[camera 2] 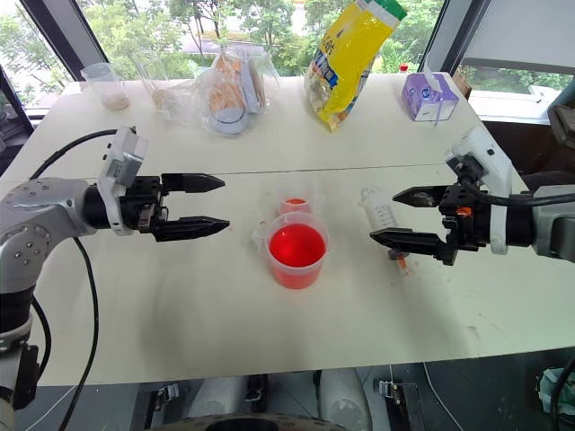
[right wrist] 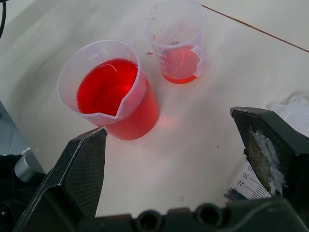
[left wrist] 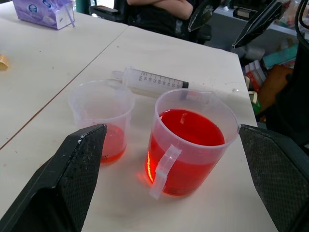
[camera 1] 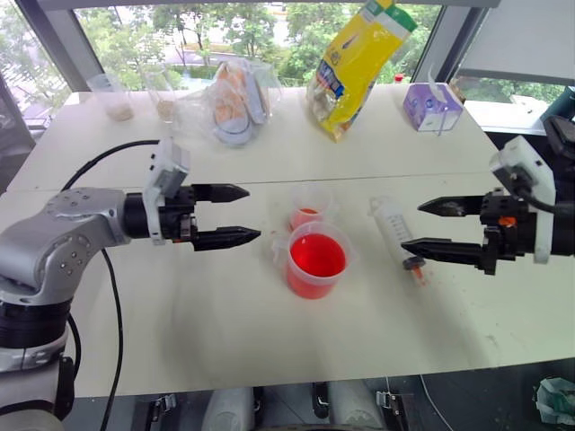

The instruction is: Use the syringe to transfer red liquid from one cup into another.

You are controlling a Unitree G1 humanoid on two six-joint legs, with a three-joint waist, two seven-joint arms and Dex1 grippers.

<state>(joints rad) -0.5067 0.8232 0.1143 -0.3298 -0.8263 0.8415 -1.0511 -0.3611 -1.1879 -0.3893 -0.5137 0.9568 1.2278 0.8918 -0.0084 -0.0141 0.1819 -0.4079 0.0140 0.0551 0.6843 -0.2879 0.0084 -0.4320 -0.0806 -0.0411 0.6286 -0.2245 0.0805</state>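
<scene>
Currently pre-grasp, nothing drawn yet | syringe point(camera 1: 395, 233) flat on table point(camera 1: 180, 323), right of beaker point(camera 1: 316, 260), small cup point(camera 1: 306, 215) just behind beaker | next likely: right gripper point(camera 1: 431, 225) drops onto barrel | right jaws wide, empty, above syringe | left gripper point(camera 1: 243, 215) wide, empty, apart from cups

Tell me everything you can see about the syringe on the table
The syringe is a large clear plastic one with black printed scale marks along a wide barrel, a dark plunger seal inside and a small orange-red tip. It lies flat on the white table, to the right of the larger beaker and the small cup, apart from both. The open right gripper hovers just beside it; nothing grips it. The barrel looks empty.
</scene>
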